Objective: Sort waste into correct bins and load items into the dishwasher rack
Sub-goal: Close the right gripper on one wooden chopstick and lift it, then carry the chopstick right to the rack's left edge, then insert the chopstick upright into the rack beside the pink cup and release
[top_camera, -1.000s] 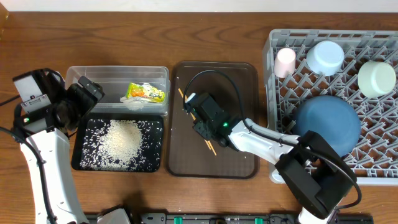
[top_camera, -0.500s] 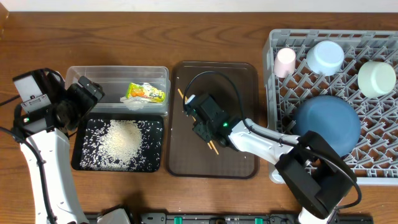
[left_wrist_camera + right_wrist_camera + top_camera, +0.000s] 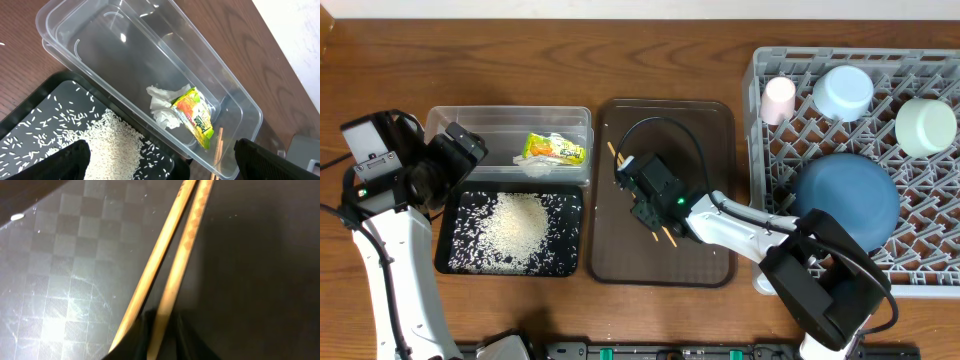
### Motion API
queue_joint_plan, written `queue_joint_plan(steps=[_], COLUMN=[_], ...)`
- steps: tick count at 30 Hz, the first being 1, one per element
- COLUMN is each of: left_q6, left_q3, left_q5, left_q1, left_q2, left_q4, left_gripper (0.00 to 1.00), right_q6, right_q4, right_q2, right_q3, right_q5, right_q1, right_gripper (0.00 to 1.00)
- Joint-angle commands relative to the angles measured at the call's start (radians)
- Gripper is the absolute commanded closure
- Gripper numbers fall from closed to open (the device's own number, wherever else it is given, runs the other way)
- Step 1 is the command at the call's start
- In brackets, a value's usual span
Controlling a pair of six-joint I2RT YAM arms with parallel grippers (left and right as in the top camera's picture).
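- The pair of thin wooden chopsticks (image 3: 664, 238) lies on the large brown serving tray (image 3: 705, 150), left of its middle. They run from 11 o'clock to 5 o'clock, with their far tips near the tray's left rim. Bare tray floor lies open toward 3 o'clock.
- The right gripper (image 3: 642, 212) sits low over their midsection. In the wrist view its dark fingers (image 3: 135, 340) flank only the right-hand stick, but I cannot tell whether they pinch.
- At 3 o'clock, just beside the tray's edge, stands the square grey plastic dishwasher rack (image 3: 760, 120). A small pink cup (image 3: 778, 100), a light-blue bowl (image 3: 844, 91) and a pale-green bowl (image 3: 925, 127) line its far side, and a large dark-blue bowl (image 3: 848, 200) sits dome-up nearer the front.
- At 9 o'clock, the clear rectangular plastic tub (image 3: 508, 120) holds a green-and-yellow snack wrapper (image 3: 555, 149) and a crumpled white tissue (image 3: 162, 105) at its right end.
- A shallow black rectangular tray (image 3: 448, 240) abuts the tub's near edge and holds white rice grains (image 3: 518, 222).
- The left gripper (image 3: 460, 145) hovers over the tub's left end, jaws spread wide and holding nothing.
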Motion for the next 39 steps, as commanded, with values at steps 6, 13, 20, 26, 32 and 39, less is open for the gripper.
queue_joint_plan(steps=[6, 13, 20, 26, 32, 39], left_q6=[-0.005, -0.005, -0.005, -0.005, -0.005, -0.005], left_q3=[0.017, 0.017, 0.017, 0.017, 0.017, 0.017], left_q5=[-0.002, -0.002, -0.002, -0.002, -0.002, -0.002], left_q1=[0.005, 0.005, 0.005, 0.005, 0.005, 0.005], left_q2=[0.002, 0.002, 0.002, 0.002, 0.002, 0.002], left_q4=[-0.002, -0.002, -0.002, -0.001, -0.002, -0.002], left_gripper=[0.05, 0.05, 0.05, 0.05, 0.05, 0.05], right_q6=[0.005, 0.014, 0.138, 0.280, 0.404, 0.410], right_q4=[-0.036, 0.044, 0.016, -0.072, -0.209, -0.414], right_q2=[0.012, -0.003, -0.119, -0.325, -0.506, -0.518], right_q3=[-0.001, 0.004, 0.023, 0.023, 0.023, 0.012], right_q5=[0.003, 0.059, 0.151, 0.150, 0.144, 0.042], right_q1=[0.014, 0.001, -0.076, -0.206, -0.401, -0.557], right_gripper=[0.99, 0.99, 0.99, 0.99, 0.99, 0.99])
